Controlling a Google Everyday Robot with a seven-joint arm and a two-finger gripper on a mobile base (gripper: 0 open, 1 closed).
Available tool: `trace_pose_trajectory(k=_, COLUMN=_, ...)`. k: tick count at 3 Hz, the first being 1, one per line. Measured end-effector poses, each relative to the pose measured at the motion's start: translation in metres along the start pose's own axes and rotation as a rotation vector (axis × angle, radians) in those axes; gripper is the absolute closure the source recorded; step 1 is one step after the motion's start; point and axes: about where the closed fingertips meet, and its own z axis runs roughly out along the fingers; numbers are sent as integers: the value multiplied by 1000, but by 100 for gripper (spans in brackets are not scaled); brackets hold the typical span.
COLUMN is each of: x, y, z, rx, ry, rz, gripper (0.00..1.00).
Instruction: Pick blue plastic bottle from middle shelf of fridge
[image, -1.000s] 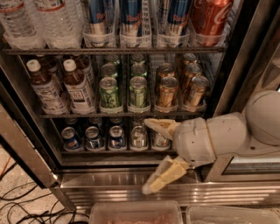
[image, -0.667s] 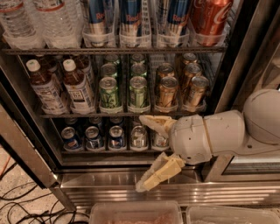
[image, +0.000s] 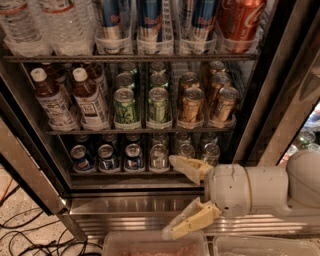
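gripper (image: 169, 197) low at the fridge (image: 125, 206) sill, jaws wide open, gripping nothing | blue plastic bottle (image: 90, 102) up-left of jaws, well apart, upright at left end of middle shelf (image: 150, 131) | twin bottle (image: 50, 100) just beside it, farther left | green cans (image: 159, 104) above jaws

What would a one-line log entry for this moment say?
gripper: open, low, in front of bottom rack | blue plastic bottle: upright, left side of middle shelf, not held
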Motion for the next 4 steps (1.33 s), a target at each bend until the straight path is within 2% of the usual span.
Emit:
trace_pose_trajectory(k=1, x=-5, y=-17, z=7, rx=104, ry=-157, rz=33, gripper=0)
trace_pose_trajectory(k=2, x=-22, y=-42, z=16, rx=234, ry=-273, rz=0, gripper=0)
trace_pose_trajectory(k=3, x=-40, y=-81, z=18, rx=368, ry=-277, rz=-61, gripper=0)
trace_pose_trajectory(k=4, x=-35, y=-88, z=17, rx=400, ry=-255, rz=-58, gripper=0)
